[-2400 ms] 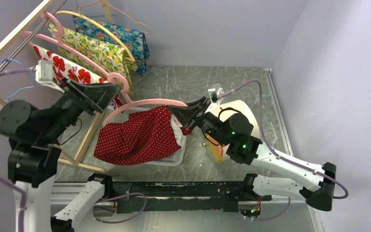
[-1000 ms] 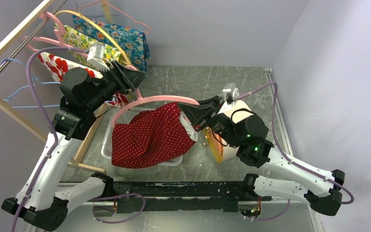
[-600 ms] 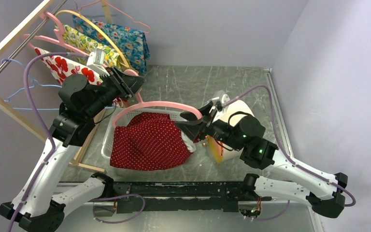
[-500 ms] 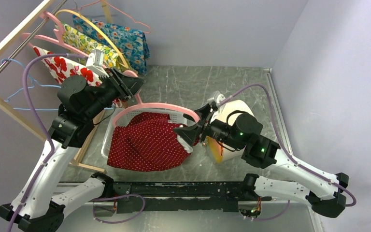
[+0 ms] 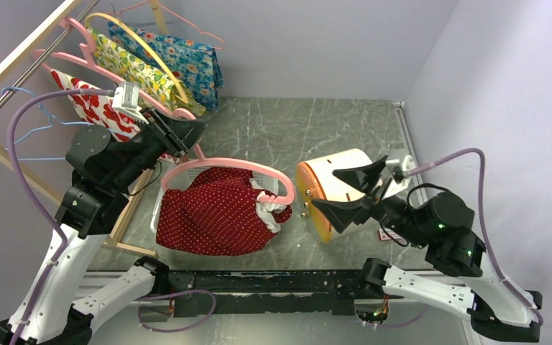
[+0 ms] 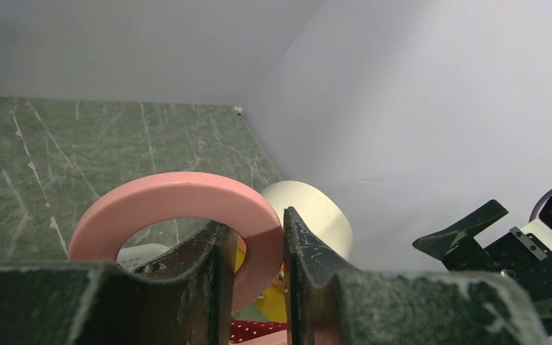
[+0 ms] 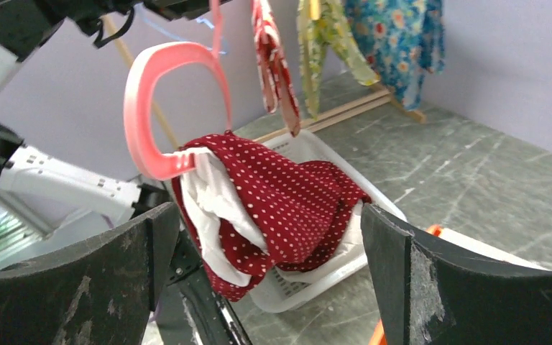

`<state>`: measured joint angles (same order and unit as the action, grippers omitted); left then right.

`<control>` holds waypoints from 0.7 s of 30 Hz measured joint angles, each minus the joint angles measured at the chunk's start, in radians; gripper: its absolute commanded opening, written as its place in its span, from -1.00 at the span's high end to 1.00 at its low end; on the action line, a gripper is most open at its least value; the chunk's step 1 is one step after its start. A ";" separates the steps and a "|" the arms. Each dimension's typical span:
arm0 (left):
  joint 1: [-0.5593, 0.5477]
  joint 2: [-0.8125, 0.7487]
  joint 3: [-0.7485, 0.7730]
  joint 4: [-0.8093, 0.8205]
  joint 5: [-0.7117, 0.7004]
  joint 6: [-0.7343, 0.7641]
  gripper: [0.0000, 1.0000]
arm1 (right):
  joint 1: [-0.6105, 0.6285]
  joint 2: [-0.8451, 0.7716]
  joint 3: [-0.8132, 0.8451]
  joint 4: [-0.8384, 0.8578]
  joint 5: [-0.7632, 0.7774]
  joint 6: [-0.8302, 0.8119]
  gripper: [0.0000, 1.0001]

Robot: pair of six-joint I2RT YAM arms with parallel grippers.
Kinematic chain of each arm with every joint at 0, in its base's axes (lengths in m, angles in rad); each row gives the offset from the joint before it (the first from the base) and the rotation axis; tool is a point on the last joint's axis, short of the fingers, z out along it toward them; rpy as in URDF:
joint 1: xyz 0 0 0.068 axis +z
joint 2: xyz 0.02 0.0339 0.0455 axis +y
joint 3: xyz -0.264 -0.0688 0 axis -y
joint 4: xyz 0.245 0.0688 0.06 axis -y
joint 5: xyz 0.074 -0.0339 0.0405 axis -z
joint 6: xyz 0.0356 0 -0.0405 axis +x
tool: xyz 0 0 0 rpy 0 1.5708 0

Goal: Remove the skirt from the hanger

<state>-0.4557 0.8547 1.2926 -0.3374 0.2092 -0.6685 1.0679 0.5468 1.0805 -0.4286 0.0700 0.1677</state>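
Top external view: nearest to us, at the right, we see the right tool [image 5: 325,188] with its two dark fingers spread wide and nothing between them. It hangs over a white round bin [image 5: 334,159] with an orange lid [image 5: 322,228], which lies on its side on the grey-green, marble-like bench [image 5: 316,122], between this tool and the basket [image 5: 162,205]. The basket is of white plastic, just left of the bin. The skirt [image 5: 208,215], red cloth with small white dots and a white lining, hangs above it, and one corner is hooked on the end of the hanger [image 5: 219,162], a thick smooth pink arc above the basket. Farther back the left tool [image 5: 190,133] is clamped on the hanger's ring; in the left wrist view we see both fingers [image 6: 219,273] pressed on it. Behind stands a wooden rack [image 5: 21,50] with flowered garments [image 5: 187,54], close beside the left arm.
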 measured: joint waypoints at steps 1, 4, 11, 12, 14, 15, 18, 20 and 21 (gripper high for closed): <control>0.000 -0.002 0.000 0.000 0.000 0.000 0.86 | 0.000 -0.024 -0.006 -0.004 0.030 0.006 -1.00; 0.000 -0.003 0.000 0.000 0.002 -0.001 0.86 | 0.000 -0.064 -0.053 0.007 0.095 0.023 -1.00; 0.000 -0.004 0.000 -0.001 0.012 -0.008 0.86 | 0.000 0.027 -0.183 0.034 0.053 0.031 -1.00; 0.000 -0.004 0.000 -0.003 0.013 -0.009 0.86 | 0.000 0.044 -0.194 0.039 0.040 0.029 -1.00; 0.000 -0.006 0.000 -0.005 0.013 -0.009 0.86 | 0.000 0.072 -0.215 0.049 0.025 0.027 -0.98; 0.000 -0.008 0.000 -0.005 0.013 -0.009 0.86 | 0.000 0.083 -0.227 0.056 0.023 0.026 -0.98; 0.000 -0.013 0.003 -0.006 0.015 -0.009 0.86 | 0.000 0.109 -0.264 0.073 0.024 0.021 -0.97; 0.000 -0.013 0.008 -0.007 0.018 -0.009 0.86 | 0.000 0.117 -0.286 0.087 0.015 0.018 -0.98; 0.000 -0.012 0.010 -0.008 0.019 -0.009 0.86 | 0.000 0.118 -0.294 0.093 0.008 0.018 -0.98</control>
<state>-0.4557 0.8425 1.3022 -0.3450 0.2287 -0.6777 1.0679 0.6647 0.7860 -0.3351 0.0784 0.1856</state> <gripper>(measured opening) 0.290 0.989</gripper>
